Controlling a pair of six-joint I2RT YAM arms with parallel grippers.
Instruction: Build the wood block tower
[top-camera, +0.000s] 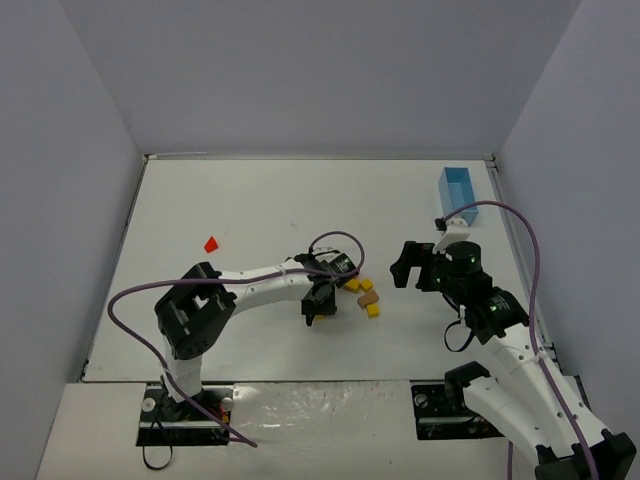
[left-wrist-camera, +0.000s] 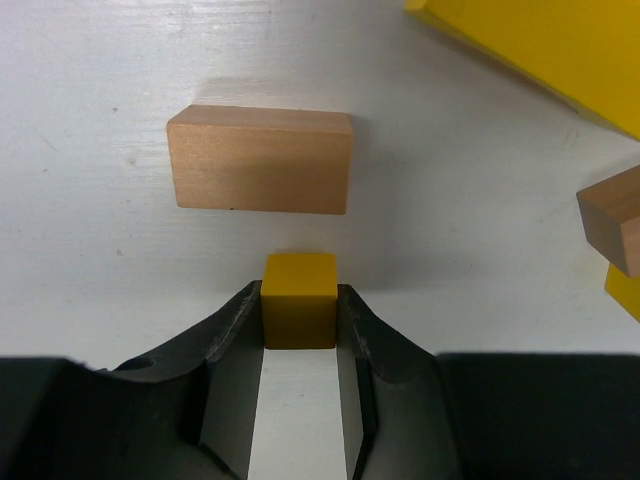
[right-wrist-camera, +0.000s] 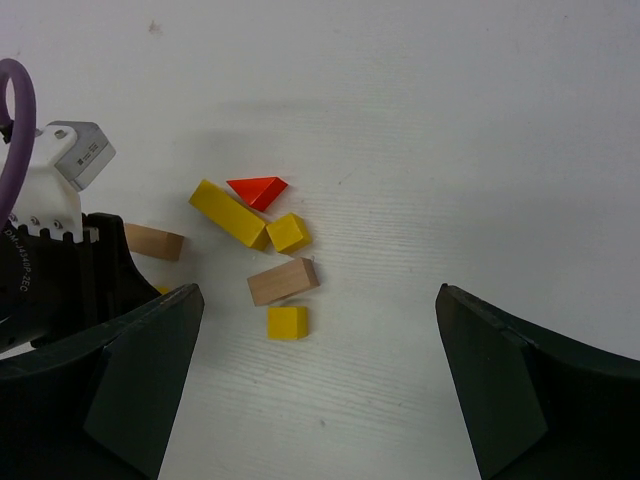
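Two arms reach out from the near edge of the white table. The left gripper sits low on the tabletop, its jaws drawn narrow and pinching a held yellow cube between the fingertips; the cube's underside appears to rest on the table. Just beyond that cube, apart from it, a tan block lies flat and crosswise to the fingers. To the right, the right gripper hangs above the table with its jaws spread wide and nothing between them. The rest of the wood pieces lie loose in a small cluster between the two grippers, none on top of another. Nearest is a near yellow cube, then a second tan block just beyond it, then a far yellow cube touching or nearly touching the end of a long yellow block. A red wedge lies just past that long block. Further back and well off to the left, a lone red wedge lies by itself. Farthest, near the back right corner, stands a light-blue box.
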